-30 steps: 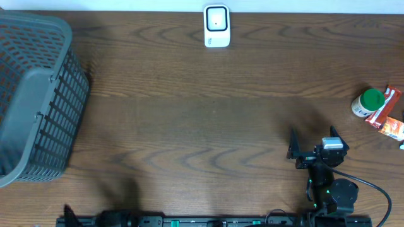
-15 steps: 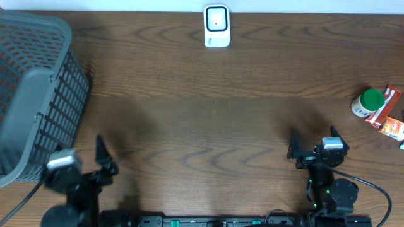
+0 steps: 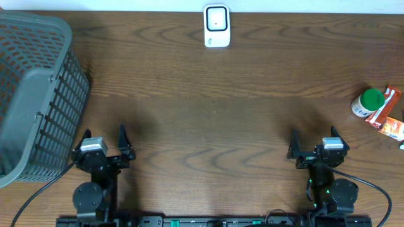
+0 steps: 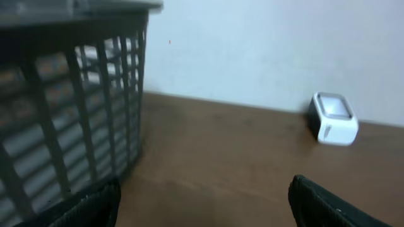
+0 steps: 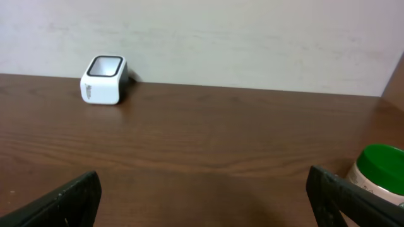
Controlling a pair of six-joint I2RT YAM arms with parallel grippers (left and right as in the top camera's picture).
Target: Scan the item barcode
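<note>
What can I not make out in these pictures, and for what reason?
- Barcodes: in the overhead view the green-capped bottle and the red packets are too small to show any.
- Red packets: the right edge of the overhead view cuts them off, so their number is unclear.
- Basket: the left edge of the overhead view cuts it; the left wrist view is blurred, so its contents cannot be told.
- Scanner: any markings are too small in every view.

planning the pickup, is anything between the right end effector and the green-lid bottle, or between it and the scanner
Nothing visible: bare table runs from the right end effector to the green-lid bottle and from the bottle to the white scanner. The red packet sits beyond the bottle, off both paths.
</note>
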